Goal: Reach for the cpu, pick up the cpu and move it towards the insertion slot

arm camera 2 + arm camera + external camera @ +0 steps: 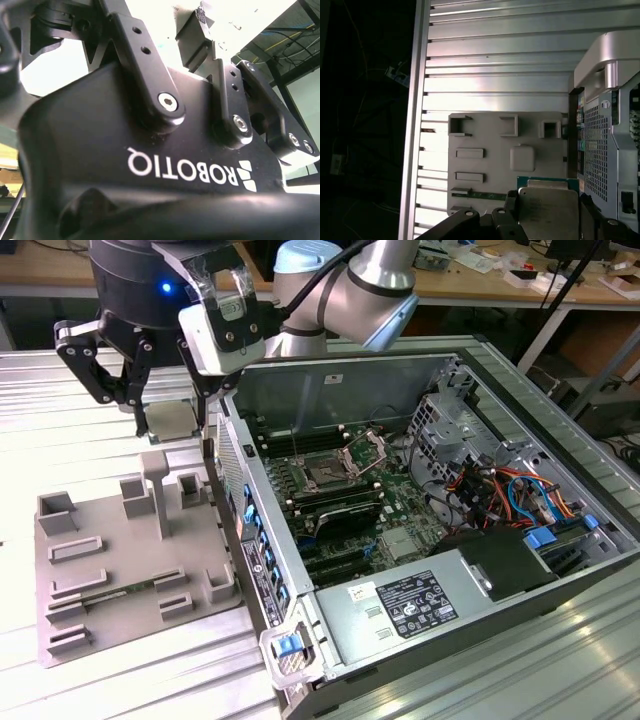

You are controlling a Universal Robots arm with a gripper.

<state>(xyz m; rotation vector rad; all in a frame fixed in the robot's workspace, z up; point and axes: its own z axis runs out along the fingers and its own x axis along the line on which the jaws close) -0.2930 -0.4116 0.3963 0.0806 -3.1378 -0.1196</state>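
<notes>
At the exterior view's left lies the grey moulded tray (120, 570) with its upright posts and empty frames, resting on the ribbed metal table (60, 400). Above its far edge hangs the gripper (168, 418), its two fingers closed on the cpu (168, 420), which sits flat and level between the pads, clear of the tray. In the first wrist view the cpu (547, 212) shows its silvery top plate with a green edge, held by the fingers (510, 200) at opposite sides, the tray (485, 135) well below it. To the right stands the open computer case (430, 510), and within it the insertion slot (325, 472), a dark square in a shiny frame with its plate hinged up. The carry looks barely begun. To do it well, the chip should probably stay level, travel above the case wall (235, 480), and avoid any tilt that could slip it from the light pinch.
</notes>
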